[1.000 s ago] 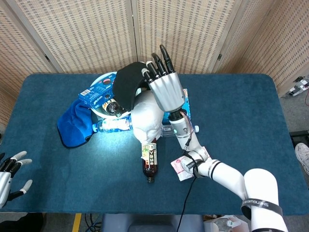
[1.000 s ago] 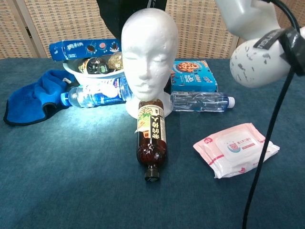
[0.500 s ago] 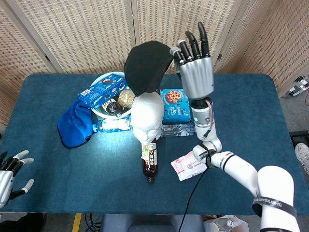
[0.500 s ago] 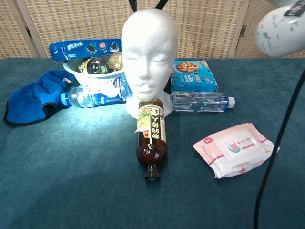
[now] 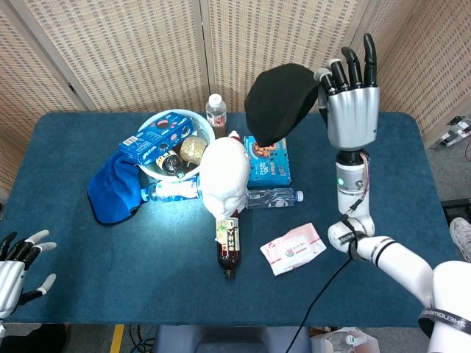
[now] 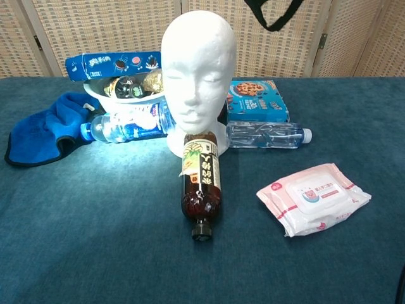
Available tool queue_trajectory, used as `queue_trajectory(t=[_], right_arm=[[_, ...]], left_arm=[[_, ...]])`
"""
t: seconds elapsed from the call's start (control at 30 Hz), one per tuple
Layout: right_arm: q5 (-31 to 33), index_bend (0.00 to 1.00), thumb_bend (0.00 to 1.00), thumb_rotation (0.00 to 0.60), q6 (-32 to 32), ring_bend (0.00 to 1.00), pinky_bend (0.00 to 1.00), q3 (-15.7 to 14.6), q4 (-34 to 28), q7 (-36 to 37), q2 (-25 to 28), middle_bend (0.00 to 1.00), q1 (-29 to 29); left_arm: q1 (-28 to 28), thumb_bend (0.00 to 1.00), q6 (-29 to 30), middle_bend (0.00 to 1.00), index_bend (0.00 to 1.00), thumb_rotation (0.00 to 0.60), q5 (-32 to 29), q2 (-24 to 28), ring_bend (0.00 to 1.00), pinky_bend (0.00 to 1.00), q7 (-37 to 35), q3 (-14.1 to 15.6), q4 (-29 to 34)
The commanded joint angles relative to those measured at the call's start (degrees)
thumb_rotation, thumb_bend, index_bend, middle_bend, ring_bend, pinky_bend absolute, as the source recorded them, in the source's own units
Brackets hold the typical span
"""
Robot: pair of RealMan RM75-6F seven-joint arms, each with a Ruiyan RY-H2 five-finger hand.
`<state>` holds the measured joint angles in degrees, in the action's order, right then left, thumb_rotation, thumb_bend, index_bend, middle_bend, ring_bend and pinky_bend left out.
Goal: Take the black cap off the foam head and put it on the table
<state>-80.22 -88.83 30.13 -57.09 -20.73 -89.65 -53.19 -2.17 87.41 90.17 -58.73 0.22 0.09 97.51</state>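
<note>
The black cap (image 5: 277,101) hangs in the air, gripped by my right hand (image 5: 351,104), high above the back right of the table and right of the foam head. Only its lower edge (image 6: 273,14) shows at the top of the chest view. The white foam head (image 5: 224,176) (image 6: 198,63) stands bare at the table's middle. My left hand (image 5: 16,268) rests low at the table's front left corner with fingers spread, holding nothing.
A dark bottle (image 6: 201,183) lies in front of the head. A wipes pack (image 6: 312,197) sits front right. A clear water bottle (image 6: 266,135) and cookie box (image 6: 257,100) lie behind it. A white bowl (image 5: 163,135) of snacks and a blue cloth (image 5: 114,188) sit left.
My right hand has lifted the cap off the foam head and carried it up and to the right. The head is now bare. The left hand stayed put.
</note>
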Motion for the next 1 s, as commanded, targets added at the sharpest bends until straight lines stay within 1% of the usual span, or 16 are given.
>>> queue_trajectory(t=[0.03,0.2,0.33,0.73,0.87,1.0], right_arm=[[1.0,0.74,0.59,0.600,0.0,0.25,0.10,-2.3,-0.5,0.1,0.2,0.46,2.7],[1.8,0.74,0.59,0.600,0.2,0.25,0.10,-5.0,1.1,1.4,-1.0,0.46,5.5],[2.7,0.74,0.59,0.600,0.9,0.25,0.10,-6.8,3.8,3.1,-3.2,0.46,7.1],[4.2,0.74,0.59,0.600,2.5,0.25,0.10,-9.4,14.4,9.8,-12.7,0.46,8.7],[4.1,0.74,0.59,0.600,2.8,0.25,0.10,-10.3,17.3,11.5,-14.6,0.46,9.5],[4.1,0.74,0.59,0.600,3.3,0.25,0.10,-10.9,18.9,12.7,-15.5,0.46,10.4]], left_arm=[[-0.1,0.24,-0.1,0.16,0.31,0.600,0.2,-0.1,0.17,0.00,0.1,0.1,0.1],[-0.3,0.24,-0.3,0.16,0.31,0.600,0.5,-0.2,0.17,0.00,0.4,0.2,0.3],[-0.3,0.24,-0.4,0.16,0.31,0.600,0.5,-0.2,0.17,0.00,0.5,0.3,0.3],[-0.2,0.24,-0.6,0.16,0.31,0.600,-0.2,-0.4,0.17,0.00,0.1,0.4,-0.3],[0.0,0.24,-0.6,0.16,0.31,0.600,-0.4,-0.3,0.17,0.00,-0.3,0.5,-0.6],[0.0,0.24,-0.6,0.16,0.31,0.600,-0.5,-0.5,0.17,0.00,-0.6,0.6,-0.9]])
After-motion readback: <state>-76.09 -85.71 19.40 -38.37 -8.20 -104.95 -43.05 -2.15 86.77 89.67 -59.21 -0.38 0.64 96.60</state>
